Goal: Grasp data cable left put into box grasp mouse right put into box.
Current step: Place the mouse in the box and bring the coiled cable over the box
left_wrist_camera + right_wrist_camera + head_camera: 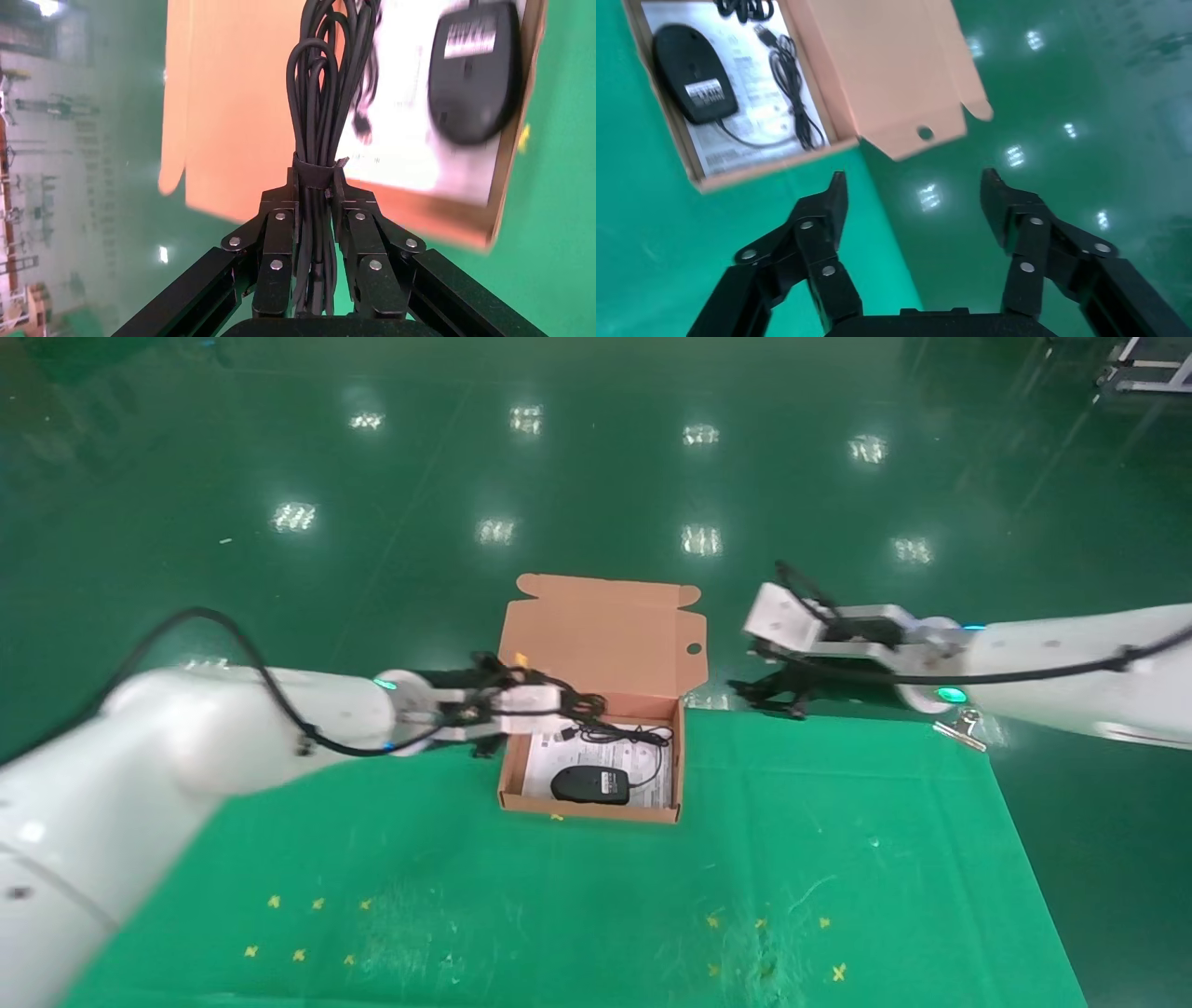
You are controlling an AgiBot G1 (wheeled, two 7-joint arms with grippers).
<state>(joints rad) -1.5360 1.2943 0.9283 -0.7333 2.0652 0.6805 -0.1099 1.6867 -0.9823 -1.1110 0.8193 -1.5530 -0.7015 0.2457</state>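
The box (587, 808) lies open at the middle of the green mat's far edge, lid (605, 635) raised at the back. The mouse (590, 785) lies inside on the white sheet, its cord (633, 736) and USB plug beside it. My left gripper (570, 706) is shut on the data cable (589, 708) and holds it over the box's back left part. In the left wrist view the cable (323, 105) runs between the shut fingers (277, 235), left of the mouse (474, 70). My right gripper (773, 696) is open and empty, right of the box at the table's far edge; the right wrist view shows its gripper (912, 196) apart from the mouse (691, 74).
A metal clip (959, 728) lies at the mat's far right corner under the right arm. Yellow cross marks (307, 929) dot the mat's front. The shiny green floor (596, 477) lies beyond the table's far edge.
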